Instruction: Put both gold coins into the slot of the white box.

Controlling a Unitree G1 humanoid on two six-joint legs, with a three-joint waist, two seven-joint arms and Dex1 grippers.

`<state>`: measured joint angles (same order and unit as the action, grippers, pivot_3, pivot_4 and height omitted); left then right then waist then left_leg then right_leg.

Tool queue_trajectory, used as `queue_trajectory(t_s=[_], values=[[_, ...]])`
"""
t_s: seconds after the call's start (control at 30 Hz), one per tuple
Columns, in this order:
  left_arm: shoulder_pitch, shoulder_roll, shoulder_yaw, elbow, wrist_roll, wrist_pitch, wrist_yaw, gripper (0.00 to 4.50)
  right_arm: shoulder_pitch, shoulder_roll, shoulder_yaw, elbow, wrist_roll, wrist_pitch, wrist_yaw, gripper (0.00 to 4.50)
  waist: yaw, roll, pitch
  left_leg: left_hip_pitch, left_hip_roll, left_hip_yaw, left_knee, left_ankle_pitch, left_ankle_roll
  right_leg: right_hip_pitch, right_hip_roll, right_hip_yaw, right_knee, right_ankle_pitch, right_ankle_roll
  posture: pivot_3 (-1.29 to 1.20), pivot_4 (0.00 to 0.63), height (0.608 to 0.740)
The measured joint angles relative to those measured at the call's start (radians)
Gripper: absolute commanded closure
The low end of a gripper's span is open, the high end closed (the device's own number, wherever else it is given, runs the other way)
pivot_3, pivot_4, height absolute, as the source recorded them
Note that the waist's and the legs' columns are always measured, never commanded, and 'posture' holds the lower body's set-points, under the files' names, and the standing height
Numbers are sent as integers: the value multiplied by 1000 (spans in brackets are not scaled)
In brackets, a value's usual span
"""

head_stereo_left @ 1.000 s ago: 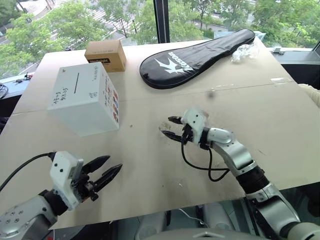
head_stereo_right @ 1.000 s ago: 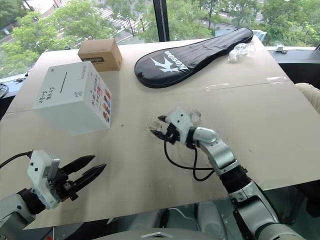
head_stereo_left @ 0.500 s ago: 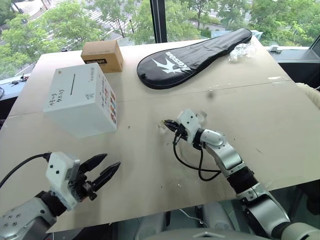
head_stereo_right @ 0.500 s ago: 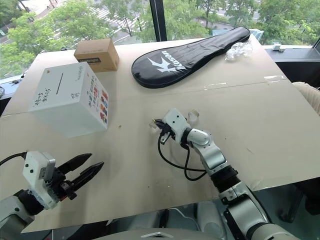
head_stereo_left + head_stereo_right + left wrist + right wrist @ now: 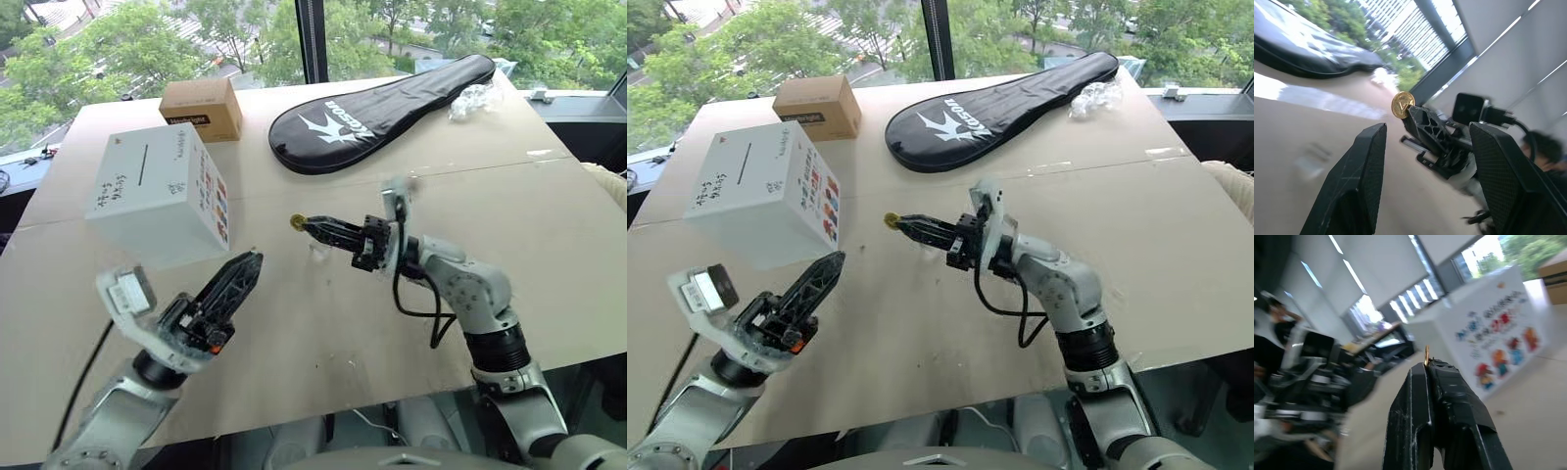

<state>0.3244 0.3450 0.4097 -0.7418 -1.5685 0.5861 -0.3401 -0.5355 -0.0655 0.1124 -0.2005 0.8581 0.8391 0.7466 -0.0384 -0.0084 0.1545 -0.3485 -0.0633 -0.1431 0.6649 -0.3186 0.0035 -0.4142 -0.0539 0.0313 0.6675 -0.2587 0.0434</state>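
Now my right gripper (image 5: pixel 297 223) held one gold coin (image 5: pixel 295 222) pinched at its fingertips, raised above the table (image 5: pixel 549 245).

My left gripper (image 5: pixel 245 269) stood spread wide and empty, just beside the white box (image 5: pixel 157 196), whose slot (image 5: pixel 145 164) faced upward.

Right fingers (image 5: pixel 297 222) pinched shut, left fingers (image 5: pixel 242 271) spread

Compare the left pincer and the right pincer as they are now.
The right pincer is shut on a gold coin, pinched at its tips; the left pincer stands open and holds nothing. The right pincer points toward the white box; the left is raised from below it. Both are off the table.
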Motion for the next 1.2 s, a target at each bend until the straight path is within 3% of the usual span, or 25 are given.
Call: queue_trajectory(t_s=[0.23,0.53,0.63,0.77,1.03,1.13,1.2], values=[[-86,-27,-83,16,-76,-49,71,1802,-19,14,-39,-34,169,124,-64,4472,0,0,0,0,-1,0,0,0,0,0,-1,1,-1,0,0,0,150,740],[-92,10,-144,17,-105,-47,76,1802,-19,11,-42,-63,227,144,-101,4472,0,0,0,0,-1,0,0,0,0,0,0,0,-1,0,0,0,150,740],[-93,14,-145,17,-112,-50,73,2536,-19,9,-42,-63,238,144,-109,4500,0,0,0,0,-1,0,0,0,0,0,0,0,-1,0,0,0,150,740],[-94,15,-148,16,-100,-55,33,4260,-19,-1,-41,-63,238,144,-121,4500,1,0,0,0,-1,0,0,0,0,0,0,0,-1,0,0,0,150,740],[-94,11,-172,13,-68,-85,-3,4410,-18,-2,-40,-62,249,144,-125,4500,1,0,0,0,-1,0,0,0,0,0,0,0,-2,0,0,0,150,740],[-94,11,-177,14,-50,-94,-3,4500,-18,-10,-33,-62,248,147,-126,3576,1,0,0,0,-1,0,-1,0,0,0,0,0,-3,0,0,0,150,740],[-113,3,-171,22,7,-119,42,4500,-15,-36,-6,-70,216,142,-126,2693,2,1,0,0,-1,0,-1,0,0,0,0,0,-3,0,0,0,150,740]])
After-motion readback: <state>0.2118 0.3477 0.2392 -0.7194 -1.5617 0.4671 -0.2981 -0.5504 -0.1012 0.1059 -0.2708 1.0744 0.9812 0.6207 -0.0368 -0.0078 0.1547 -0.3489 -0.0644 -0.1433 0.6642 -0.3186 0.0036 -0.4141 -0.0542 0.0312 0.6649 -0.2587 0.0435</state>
